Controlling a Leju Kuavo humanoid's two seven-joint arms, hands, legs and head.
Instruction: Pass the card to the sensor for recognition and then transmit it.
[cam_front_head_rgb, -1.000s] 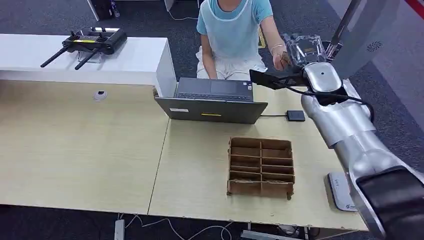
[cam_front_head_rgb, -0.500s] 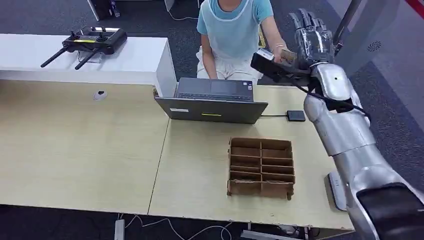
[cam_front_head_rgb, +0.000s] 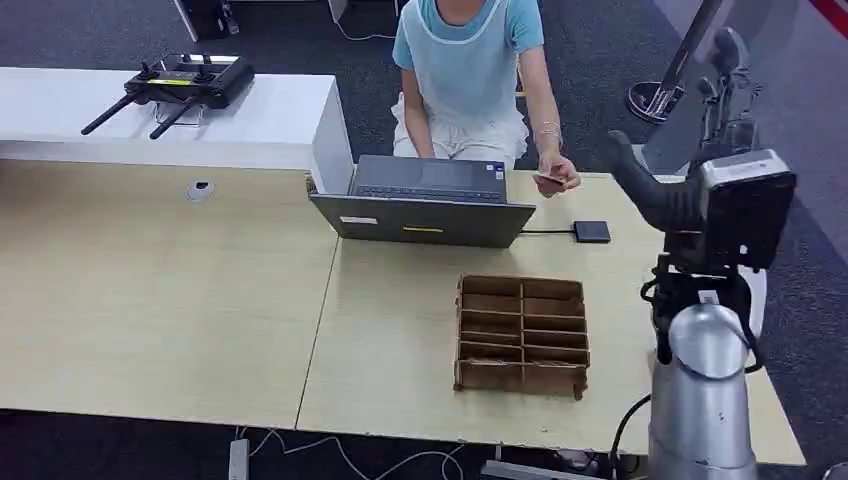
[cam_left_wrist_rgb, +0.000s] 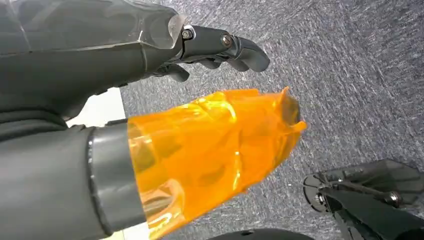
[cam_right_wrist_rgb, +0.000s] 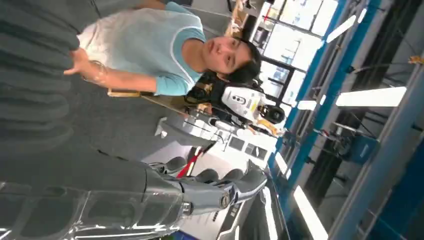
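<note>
Reddish-brown card (cam_front_head_rgb: 549, 181) sits in the person's hand (cam_front_head_rgb: 558, 176), just beyond your laptop (cam_front_head_rgb: 425, 200) over the desk (cam_front_head_rgb: 180, 290). Your right hand (cam_front_head_rgb: 730, 85) is raised, fingers apart, holding nothing; your left hand (cam_left_wrist_rgb: 100, 65) hangs loosely open above carpet.

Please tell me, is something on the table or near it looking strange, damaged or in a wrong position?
Nothing is spilled or broken. The cardboard divider tray stands square, and the laptop stands open with its lid raised. The person's hand holds the card, while the right robot hand is raised and holds nothing.
</note>
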